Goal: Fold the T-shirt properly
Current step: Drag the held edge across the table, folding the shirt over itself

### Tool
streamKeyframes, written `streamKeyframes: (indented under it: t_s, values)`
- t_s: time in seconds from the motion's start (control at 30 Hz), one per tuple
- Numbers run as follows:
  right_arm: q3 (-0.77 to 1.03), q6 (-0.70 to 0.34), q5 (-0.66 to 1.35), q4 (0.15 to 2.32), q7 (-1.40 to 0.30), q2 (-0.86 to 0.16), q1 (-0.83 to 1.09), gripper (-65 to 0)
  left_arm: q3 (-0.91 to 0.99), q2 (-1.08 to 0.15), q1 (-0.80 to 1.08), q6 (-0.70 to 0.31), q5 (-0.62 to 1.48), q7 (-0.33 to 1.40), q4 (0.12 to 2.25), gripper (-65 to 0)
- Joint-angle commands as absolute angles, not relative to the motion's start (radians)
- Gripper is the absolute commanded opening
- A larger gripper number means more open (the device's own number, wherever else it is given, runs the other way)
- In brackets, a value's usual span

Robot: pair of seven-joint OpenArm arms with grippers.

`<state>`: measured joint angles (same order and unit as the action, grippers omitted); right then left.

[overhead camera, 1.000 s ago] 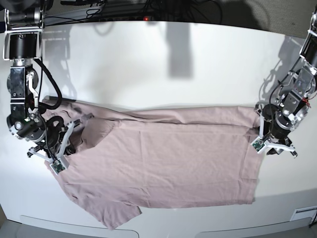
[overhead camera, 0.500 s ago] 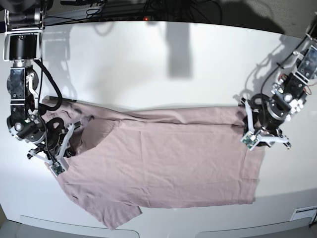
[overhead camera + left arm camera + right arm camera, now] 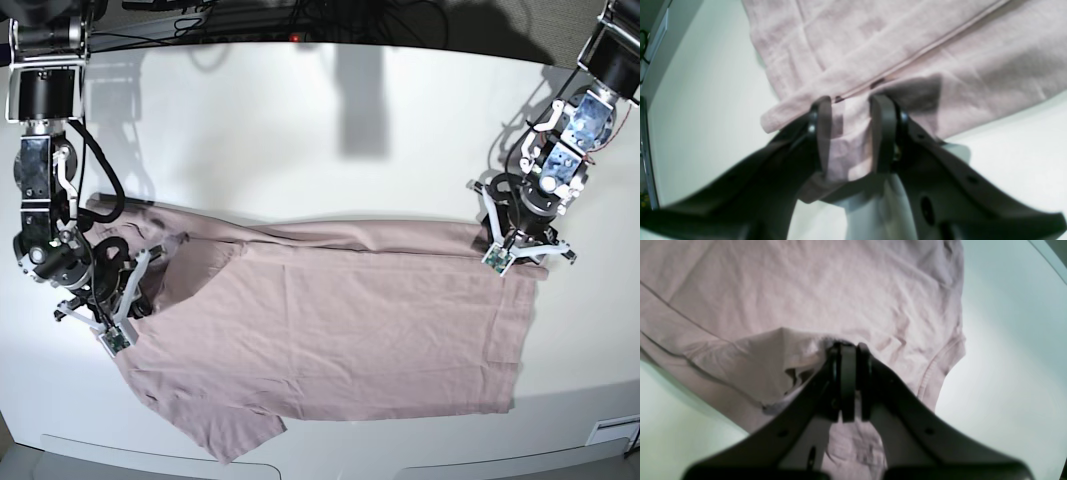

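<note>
The pink-mauve T-shirt [image 3: 340, 330] lies spread flat across the white table, its hem end to the right of the base view and a sleeve at the lower left. My left gripper [image 3: 520, 255] is at the shirt's upper right corner. In the left wrist view its fingers [image 3: 823, 133] stand a little apart, with a bunch of hem fabric [image 3: 850, 146] filling the gap. My right gripper [image 3: 103, 305] is at the shirt's left end. Its fingers [image 3: 848, 380] are pressed together, and a raised ridge of the T-shirt [image 3: 783, 340] runs up to their tips.
The white table [image 3: 350, 130] has bare surface behind the shirt and to its right. Dark cables and gear line the back edge [image 3: 250, 15]. Grey panels run along the front edge [image 3: 150, 455].
In the base view, my left gripper has moved up and to the left along the shirt's right edge, taking the hem corner with it. My right arm has hardly moved.
</note>
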<state>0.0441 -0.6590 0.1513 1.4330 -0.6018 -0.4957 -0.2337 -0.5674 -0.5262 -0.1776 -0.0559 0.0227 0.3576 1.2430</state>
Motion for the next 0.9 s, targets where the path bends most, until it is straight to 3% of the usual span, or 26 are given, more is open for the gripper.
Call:
streamKeyframes:
  t_s: [0.0, 0.77, 0.8, 0.87]
  values:
    - [0.051, -0.654, 0.153, 1.448, -0.575, -0.513, -0.265, -65.0, -0.563, -0.538, -0.185, -0.063, 0.004, 0.389, 1.243, -44.6]
    - [0.051, -0.611, 0.097, 1.389, -0.520, -0.512, -0.299, -65.0, -0.563, -0.538, -0.185, -0.063, -0.026, 0.390, 1.243, -44.6]
    - [0.051, -0.612, 0.067, 1.389, -0.490, -0.513, -0.305, -63.8, -0.563, -0.538, -0.185, -0.063, -0.026, 0.392, 1.243, -44.6]
    - [0.051, -0.612, -0.011, 1.389, -0.397, -0.513, -0.319, -47.2, -0.563, -0.538, -0.185, -0.063, -0.026, 0.392, 1.243, -44.6]
